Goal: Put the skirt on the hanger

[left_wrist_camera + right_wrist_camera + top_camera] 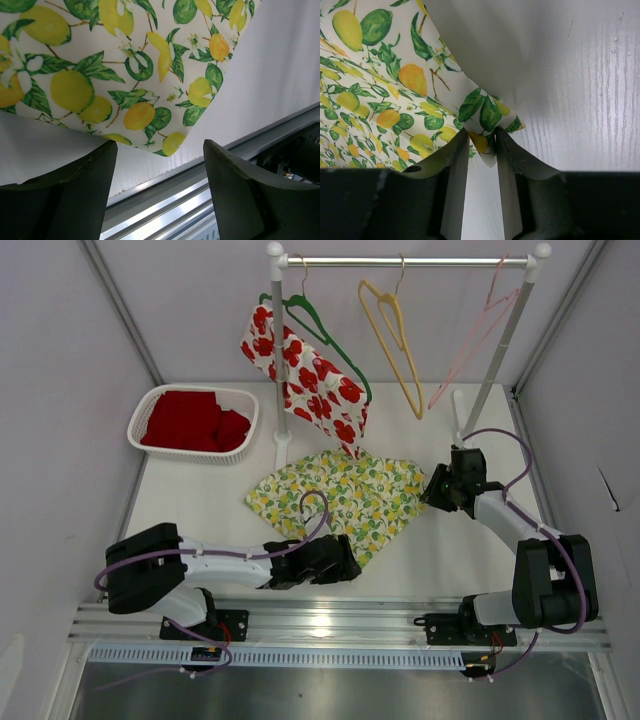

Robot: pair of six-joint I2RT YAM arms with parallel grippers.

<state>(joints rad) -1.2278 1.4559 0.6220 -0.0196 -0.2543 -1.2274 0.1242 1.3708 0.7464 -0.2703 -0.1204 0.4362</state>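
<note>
The lemon-print skirt lies crumpled on the white table. My right gripper is at its right corner, closing on a fold of the fabric; in the right wrist view the skirt lies between the right gripper's tips. My left gripper is open and empty at the skirt's near edge; in the left wrist view the skirt lies just beyond the left gripper. An empty yellow hanger and a pink hanger hang on the rail.
A green hanger carries a red-flowered garment on the rail's left. A white basket with red cloth stands at the back left. The table's metal front rail runs just below the left gripper.
</note>
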